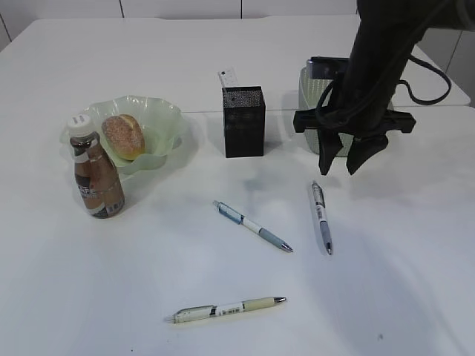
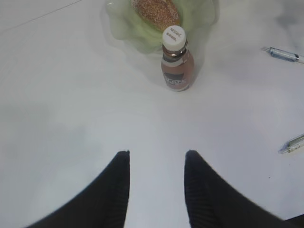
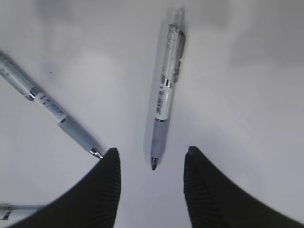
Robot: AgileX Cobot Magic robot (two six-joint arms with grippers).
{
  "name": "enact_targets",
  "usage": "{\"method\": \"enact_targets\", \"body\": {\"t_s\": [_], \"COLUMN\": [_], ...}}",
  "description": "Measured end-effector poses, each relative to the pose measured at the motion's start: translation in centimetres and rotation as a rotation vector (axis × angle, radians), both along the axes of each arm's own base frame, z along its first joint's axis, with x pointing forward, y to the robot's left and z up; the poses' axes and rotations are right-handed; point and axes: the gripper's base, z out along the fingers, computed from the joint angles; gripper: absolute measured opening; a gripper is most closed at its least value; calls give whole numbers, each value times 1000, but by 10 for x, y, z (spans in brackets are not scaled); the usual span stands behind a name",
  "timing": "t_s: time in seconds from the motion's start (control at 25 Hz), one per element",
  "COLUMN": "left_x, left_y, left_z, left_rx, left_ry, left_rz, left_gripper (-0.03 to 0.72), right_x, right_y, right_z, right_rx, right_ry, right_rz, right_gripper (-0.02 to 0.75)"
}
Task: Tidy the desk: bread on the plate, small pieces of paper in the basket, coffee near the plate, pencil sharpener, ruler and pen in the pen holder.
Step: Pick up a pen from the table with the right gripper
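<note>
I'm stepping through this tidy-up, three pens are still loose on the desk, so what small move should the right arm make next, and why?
Probably lower the right gripper straight down over the pen lying just ahead of its open, empty jaws and close on the barrel. It sits nearest, and the pen holder stands close by.

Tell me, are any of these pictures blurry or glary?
Exterior view: even light, soft shadows under the pens, the dark right arm slightly smeared. Left wrist view: bottle fairly sharp, the near black fingers soft, pale glare on the desk. Right wrist view: pen readable, fingers blurred, grey shadow along the top.
</note>
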Motion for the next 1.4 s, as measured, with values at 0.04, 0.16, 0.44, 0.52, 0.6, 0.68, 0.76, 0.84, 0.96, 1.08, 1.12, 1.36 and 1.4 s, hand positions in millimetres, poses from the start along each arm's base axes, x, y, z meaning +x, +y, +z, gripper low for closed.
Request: {"method": "enact_targets", "body": {"t_s": [0.04, 0.16, 0.44, 0.52, 0.6, 0.68, 0.76, 0.84, 0.96, 1.08, 1.12, 1.36, 1.4], "left_x": [0, 0, 0, 0, 0, -1, -1, -1, -2, -2, -2, -3, -3], "left_y": [0, 0, 0, 0, -1, -2, -2, -2, -3, -3, -4, -5, -6], "left_z": [0, 0, 0, 0, 0, 0, -1, 0, -1, -1, -1, -1, -1], "left_rx": [-1, -2, -3, -5, -11, -17, -22, -28, -34, -39, -42, -59, -63], "left_ry": [0, 1, 1, 2, 6, 9, 11, 13, 16, 18, 20, 28, 31], "left_rz": [0, -1, -1, -2, -4, -6, -8, -10, -12, -14, -15, -21, -23], "left_gripper": [268, 268, 268, 268, 268, 268, 268, 268, 268, 268, 268, 268, 268], "right_x": [0, 1, 1, 1, 2, 3, 4, 6, 8, 12, 15, 18, 18], "right_y": [-1, -5, -7, -7, -3, -1, 1, 2, 2, 3, 3, 4, 4], "right_z": [-1, -2, -2, -2, -7, -13, -23, -32, -38, -37, -45, -72, -75], "right_rx": [-12, -59, -71, -71, -40, -23, -9, -13, -13, 1, -6, -25, -28], "right_ry": [0, -11, -14, -14, 12, 35, 65, 85, 83, 37, 37, 96, 103], "right_rz": [-7, -9, -11, -11, -67, -88, -102, -105, -106, -113, -112, -114, -114], "right_gripper": [354, 354, 354, 354, 354, 354, 354, 354, 354, 354, 354, 354, 354]}}
